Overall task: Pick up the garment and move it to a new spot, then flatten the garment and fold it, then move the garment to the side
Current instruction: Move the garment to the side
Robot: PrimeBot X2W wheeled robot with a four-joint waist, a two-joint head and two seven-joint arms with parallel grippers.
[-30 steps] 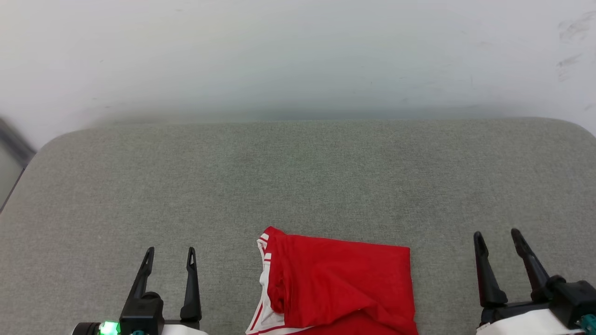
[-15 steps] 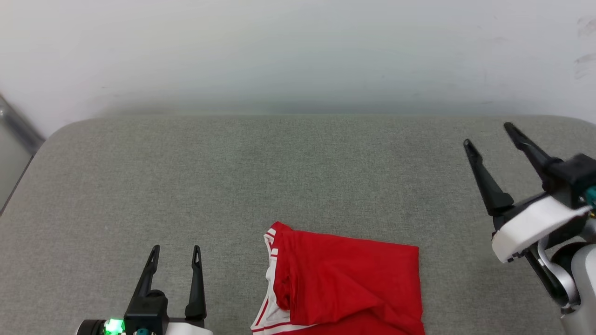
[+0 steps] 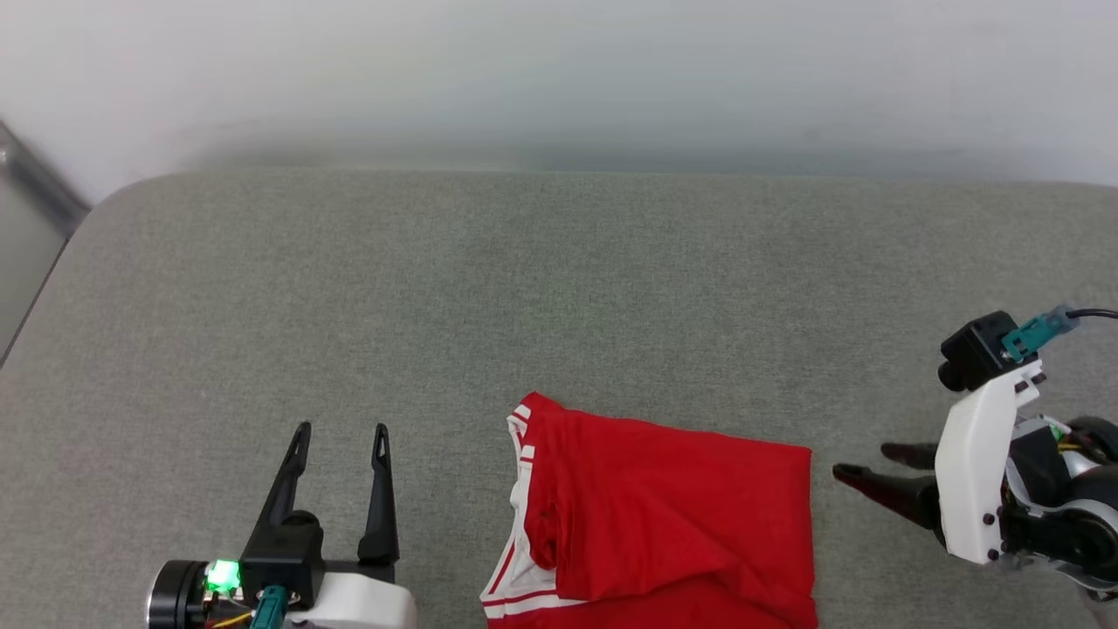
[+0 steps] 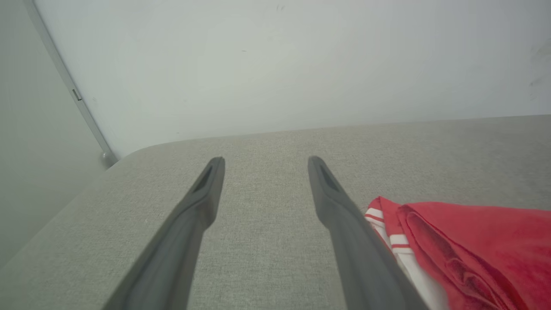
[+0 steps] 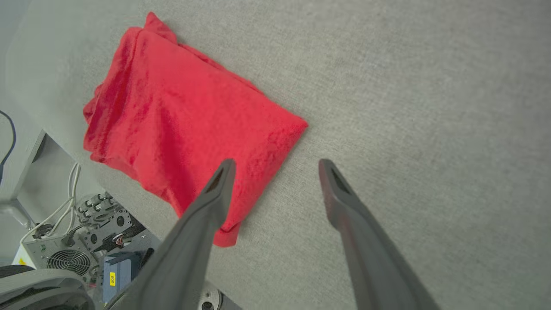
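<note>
Movement on the right: the right gripper (image 3: 860, 461) has swung down and sideways — fingers spread, aimed at the folded shirt (image 3: 672, 515), which lies at the near edge of the table (image 3: 524, 288). Meanwhile the left gripper (image 3: 342, 430) waits, spread. Probably the final move aside.

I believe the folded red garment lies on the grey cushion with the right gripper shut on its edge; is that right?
Not quite: the right gripper is open, gripping nothing, as the right wrist view shows. The garment does lie folded on the grey cushion.
</note>
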